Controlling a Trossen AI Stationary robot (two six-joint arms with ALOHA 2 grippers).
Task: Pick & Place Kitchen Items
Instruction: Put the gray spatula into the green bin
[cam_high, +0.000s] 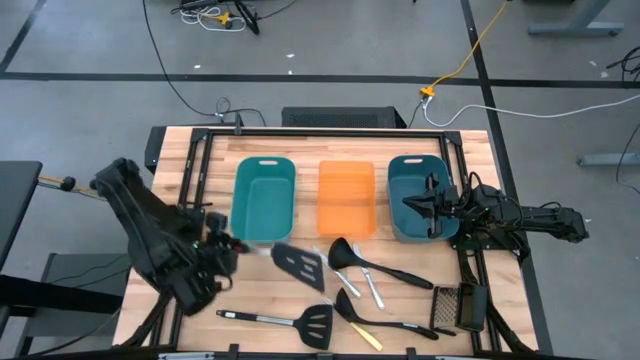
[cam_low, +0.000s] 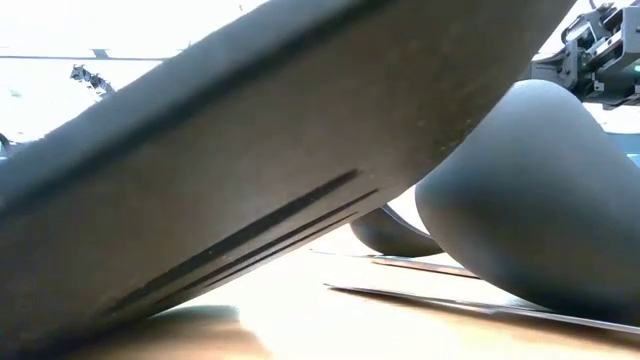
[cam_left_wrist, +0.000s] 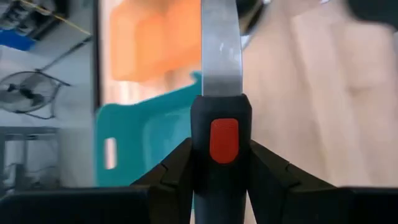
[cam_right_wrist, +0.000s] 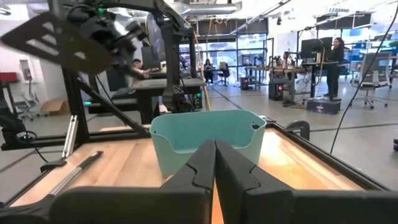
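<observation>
My left gripper (cam_high: 232, 245) stands near the table's left side, in front of the left teal tub (cam_high: 264, 198), and is shut on a black slotted spatula (cam_high: 300, 265). The right wrist view shows that spatula's head (cam_right_wrist: 53, 40) in the air. My right gripper (cam_high: 422, 206) hovers shut and empty over the right teal tub (cam_high: 405, 195). On the wood lie a black ladle (cam_high: 345, 252), silver knives (cam_high: 371, 288), a second spatula (cam_high: 312, 321), a black spoon (cam_high: 385, 322) and a yellow knife (cam_high: 366, 336). My left gripper pinches the spatula's black handle (cam_left_wrist: 222, 109) between its two fingers (cam_left_wrist: 177, 163), at the end where the steel shaft (cam_left_wrist: 221, 50) begins. The fingers lie along the spatula, coming at a slant from the table's left. The spatula is lifted clear, head pointing toward the table's right.
An orange tray (cam_high: 346, 198) sits between the two teal tubs. A dark mesh grater (cam_high: 458, 306) lies near the right edge. A black frame rail (cam_high: 330, 131) runs round the work area. In the low view a dark spatula head (cam_low: 250, 150) and a ladle bowl (cam_low: 540, 200) fill the picture.
</observation>
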